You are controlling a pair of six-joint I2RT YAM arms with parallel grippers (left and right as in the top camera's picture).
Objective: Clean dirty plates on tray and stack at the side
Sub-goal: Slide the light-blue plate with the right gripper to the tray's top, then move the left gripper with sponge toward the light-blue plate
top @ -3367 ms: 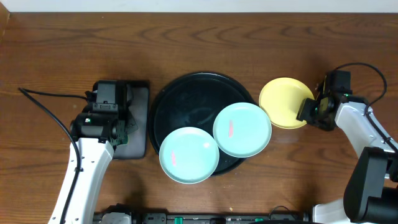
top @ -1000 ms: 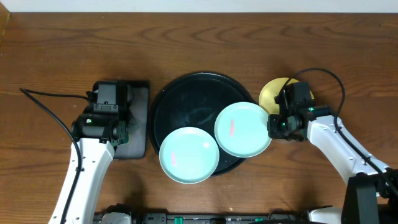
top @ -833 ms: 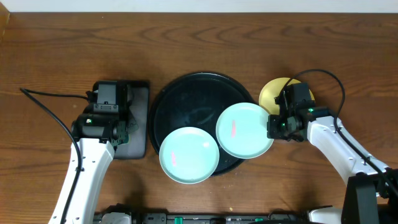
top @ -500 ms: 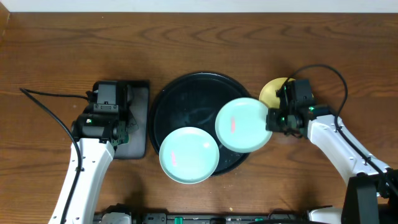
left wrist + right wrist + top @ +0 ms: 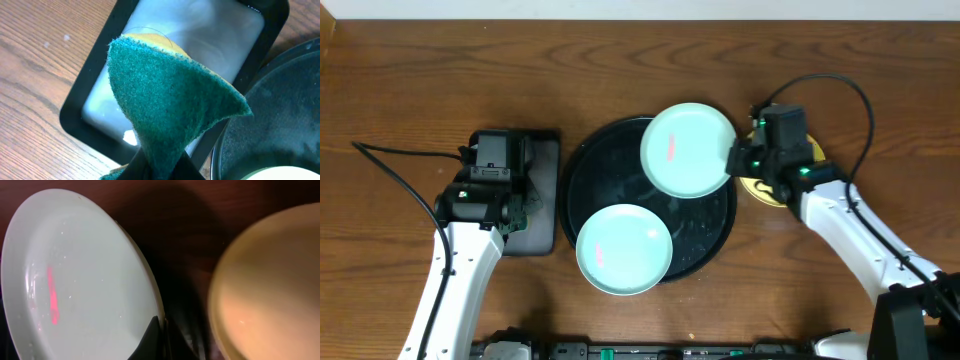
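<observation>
The round black tray [image 5: 605, 170] sits mid-table. One mint plate [image 5: 623, 249] with a faint red smear lies on its front left, overhanging the rim. My right gripper [image 5: 735, 158] is shut on the right rim of the other mint plate [image 5: 687, 150], held above the tray's back right; its red smear shows in the right wrist view [image 5: 52, 300], where the fingers [image 5: 150, 335] pinch the rim. The yellow plate [image 5: 270, 290] lies on the table, mostly hidden under my right arm in the overhead view [image 5: 758, 187]. My left gripper [image 5: 160, 167] is shut on a green sponge [image 5: 165, 100].
A small rectangular black tray [image 5: 545, 160] with a grey inside [image 5: 210, 35] lies left of the round tray, under my left gripper [image 5: 525, 207]. My left arm's black cable [image 5: 400, 160] loops above the left of the wooden table.
My right gripper has closed on the right mint plate's rim, lifted it and carried it back and left over the tray. The left arm and sponge have not moved.
</observation>
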